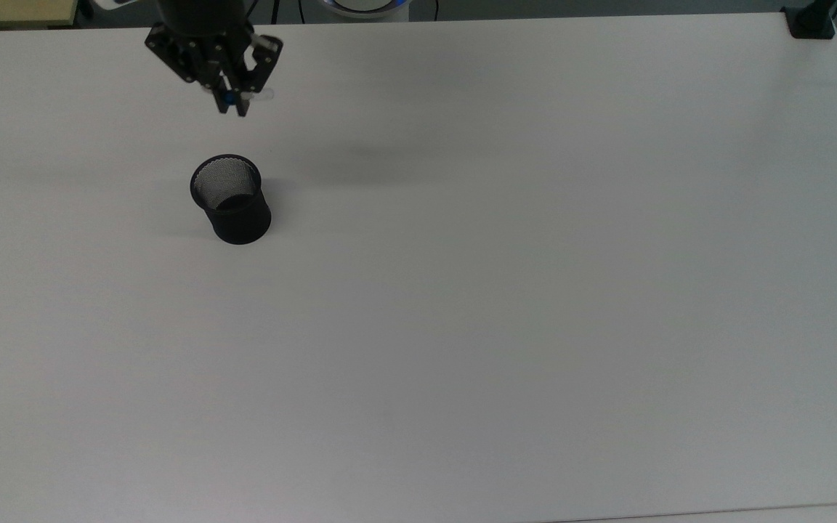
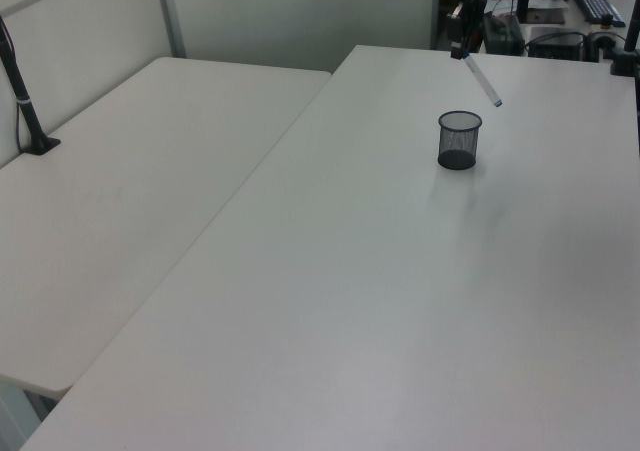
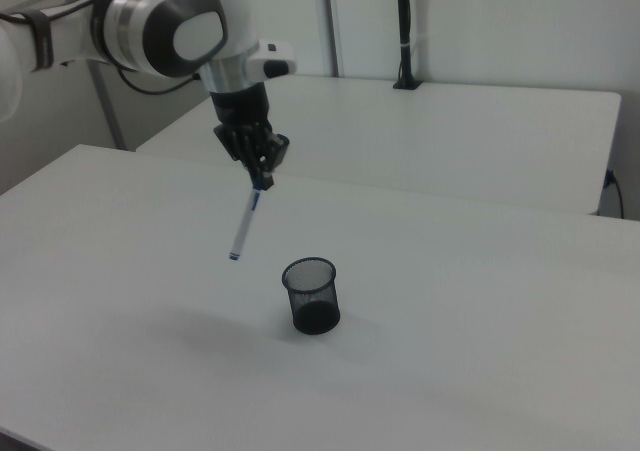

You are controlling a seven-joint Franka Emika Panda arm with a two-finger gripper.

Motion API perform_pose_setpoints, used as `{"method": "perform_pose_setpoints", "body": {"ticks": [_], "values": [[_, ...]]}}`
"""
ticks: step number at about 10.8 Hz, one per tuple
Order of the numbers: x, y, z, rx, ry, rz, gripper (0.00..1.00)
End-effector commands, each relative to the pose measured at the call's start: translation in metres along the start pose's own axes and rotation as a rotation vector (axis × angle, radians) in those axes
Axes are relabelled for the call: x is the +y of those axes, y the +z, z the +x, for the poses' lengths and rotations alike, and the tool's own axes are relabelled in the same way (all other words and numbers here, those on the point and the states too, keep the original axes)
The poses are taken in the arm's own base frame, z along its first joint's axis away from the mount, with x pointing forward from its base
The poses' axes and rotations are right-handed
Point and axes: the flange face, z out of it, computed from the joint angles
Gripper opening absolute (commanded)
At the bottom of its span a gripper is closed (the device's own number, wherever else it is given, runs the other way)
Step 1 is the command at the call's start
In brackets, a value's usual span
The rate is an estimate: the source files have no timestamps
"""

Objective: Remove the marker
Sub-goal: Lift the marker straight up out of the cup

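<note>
I have the gripper (image 3: 262, 178) in the upper left of the right view, raised well above the table (image 3: 480, 301). Its two fingers are clamped on the blue cap end of the marker (image 3: 243, 224). The marker hangs free in the air below the fingers, touching nothing else.

Marker's long axis: near upright but tilted. In the right view the capped end is uppermost, in the fingers, and the white barrel slopes down toward the right view's left, ending in the small blue tip at the bottom. In the left view, upper right of frame, the marker (image 2: 483, 80) slants the other way across the picture, from the gripper (image 2: 463, 53) down toward the left view's right, low tip above the table and above the cup's rim level.

In the top view the gripper (image 1: 232, 102) sits at the upper left, near the top edge. There I look almost down the barrel, so the marker (image 1: 227, 97) shows mostly as a blue spot between the fingers with a bit of white to one side.

The black mesh cup (image 1: 231, 198) stands upright on the table (image 1: 535, 290), below the gripper in the top view, apart from the marker. In the right view the cup (image 3: 312, 295) is lower centre, to the right of the marker's tip. In the left view the cup (image 2: 459, 139) sits below the tip.
</note>
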Motion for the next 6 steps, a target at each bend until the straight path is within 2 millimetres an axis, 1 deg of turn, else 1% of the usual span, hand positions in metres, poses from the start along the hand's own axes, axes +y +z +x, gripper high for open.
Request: {"method": "perform_pose_setpoints", "body": {"ticks": [1, 3, 4, 6], "values": [[-0.073, 0.035, 0.001, -0.100, -0.130, 0.045, 0.00], [-0.122, 0.084, 0.002, -0.177, -0.202, 0.057, 0.01], [-0.140, 0.104, 0.002, -0.208, -0.211, 0.067, 0.01], [-0.169, 0.143, -0.002, -0.265, -0.206, 0.075, 0.02]]}}
